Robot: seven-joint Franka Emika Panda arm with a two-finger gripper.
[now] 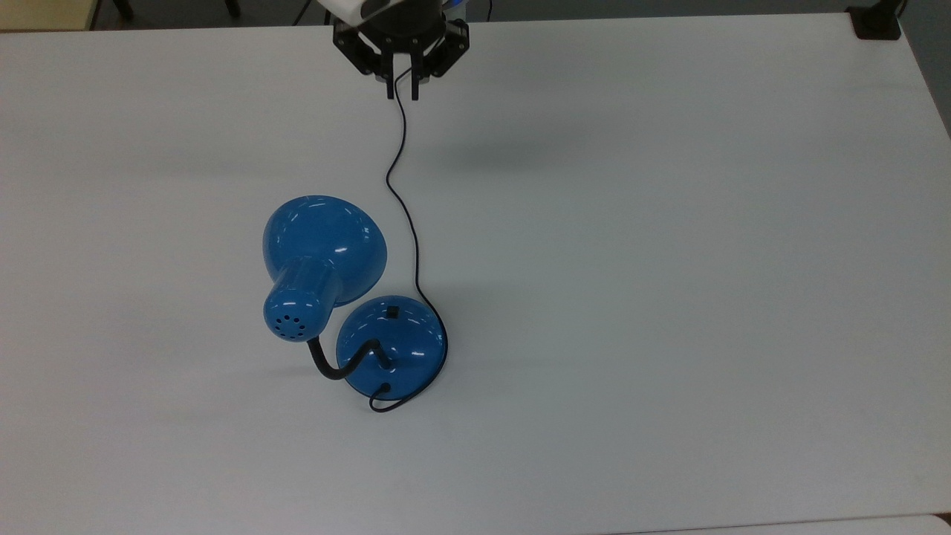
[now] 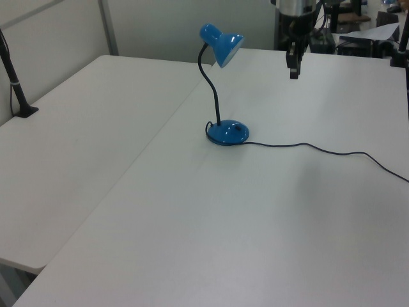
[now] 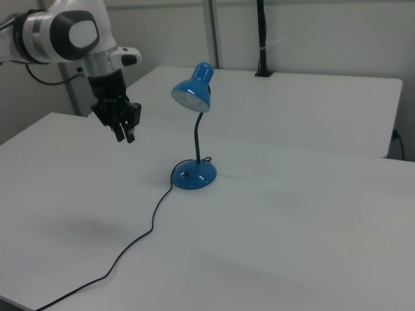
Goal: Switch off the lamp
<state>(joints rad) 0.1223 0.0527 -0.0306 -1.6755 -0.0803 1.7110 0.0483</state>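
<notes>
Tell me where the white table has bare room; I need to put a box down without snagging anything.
In the top view, everything right of the thin black cord is bare white table, as is the strip below the glossy blue desk lamp. It is crowded where the lamp's bell-shaped shade overhangs and along the cord toward the black two-finger gripper.

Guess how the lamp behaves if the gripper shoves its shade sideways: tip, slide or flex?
Probably flex first: the lamp's thin black gooseneck looks bendable. Tipping seems possible, since the shade sits high and off-centre over a small dome base. The glossy base on the smooth white table may also slide, trailing its cord.
</notes>
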